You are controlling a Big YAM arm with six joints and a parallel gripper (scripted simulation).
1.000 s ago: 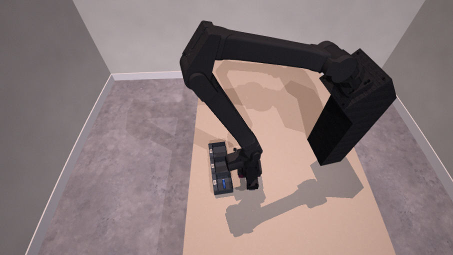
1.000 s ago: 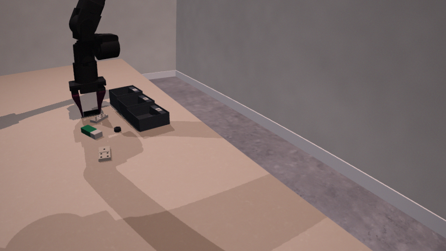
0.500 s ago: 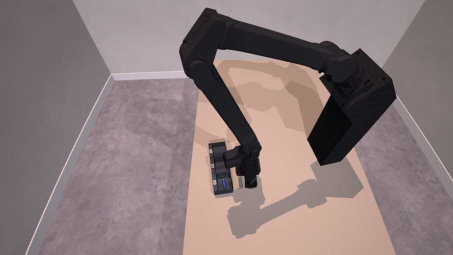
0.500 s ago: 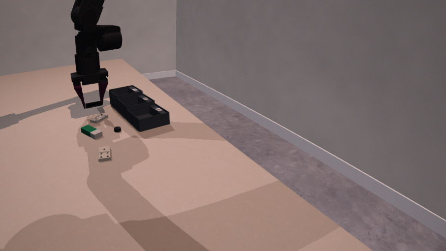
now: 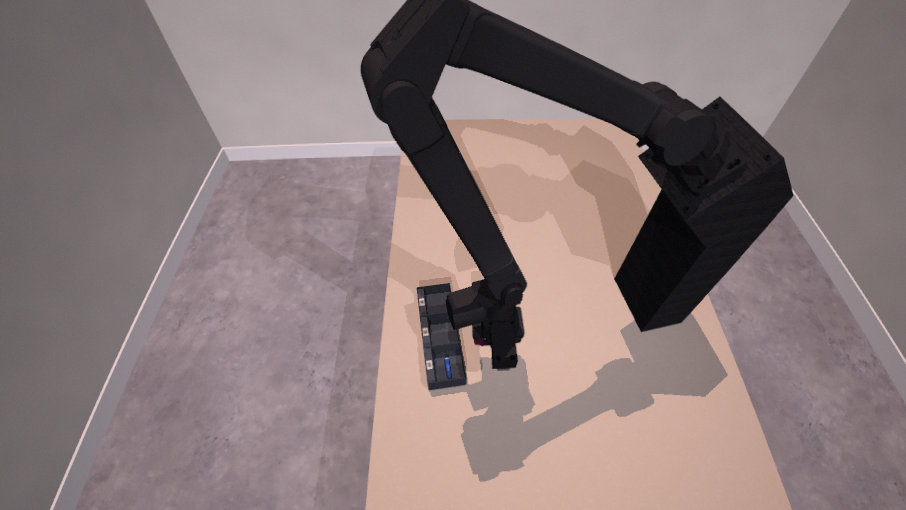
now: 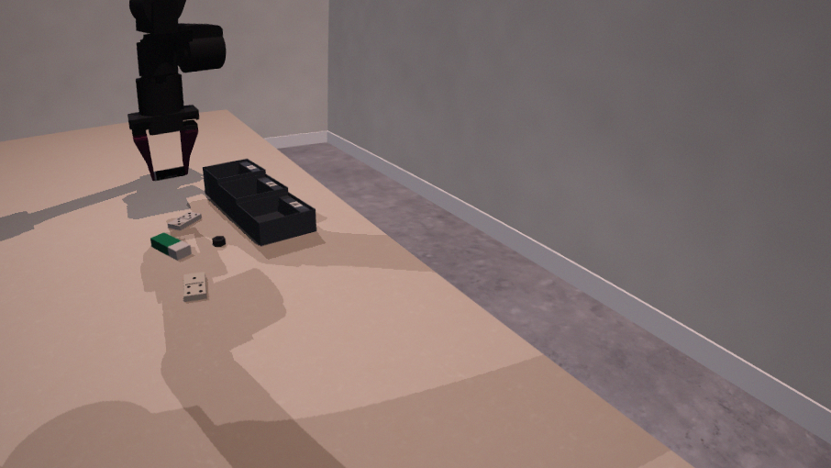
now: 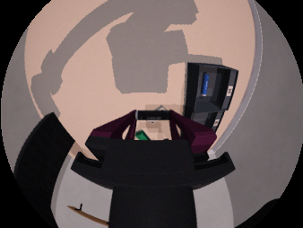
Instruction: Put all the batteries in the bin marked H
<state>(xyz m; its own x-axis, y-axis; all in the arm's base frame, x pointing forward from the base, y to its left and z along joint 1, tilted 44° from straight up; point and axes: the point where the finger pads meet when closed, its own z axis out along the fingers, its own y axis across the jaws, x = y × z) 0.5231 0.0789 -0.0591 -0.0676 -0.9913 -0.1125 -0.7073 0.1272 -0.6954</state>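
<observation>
My gripper [image 6: 169, 168] hangs a little above the table, left of the far end of the bins, and is shut on a short black bar, seemingly a black battery [image 6: 170, 172], held across the fingertips. It also shows in the top view [image 5: 504, 357] and in the wrist view [image 7: 156, 122], where the held thing is plain to see. A row of three joined black bins [image 6: 259, 200] stands on the table; I cannot read their labels. One end bin holds a blue battery [image 5: 447, 367], also seen in the wrist view [image 7: 205, 83].
On the table near the bins lie a white domino [image 6: 183, 219], a green and white block [image 6: 170, 245], a small black round thing [image 6: 218, 240] and a second domino [image 6: 194, 286]. The table edge runs just beyond the bins. The arm's black base [image 5: 703, 215] stands far off.
</observation>
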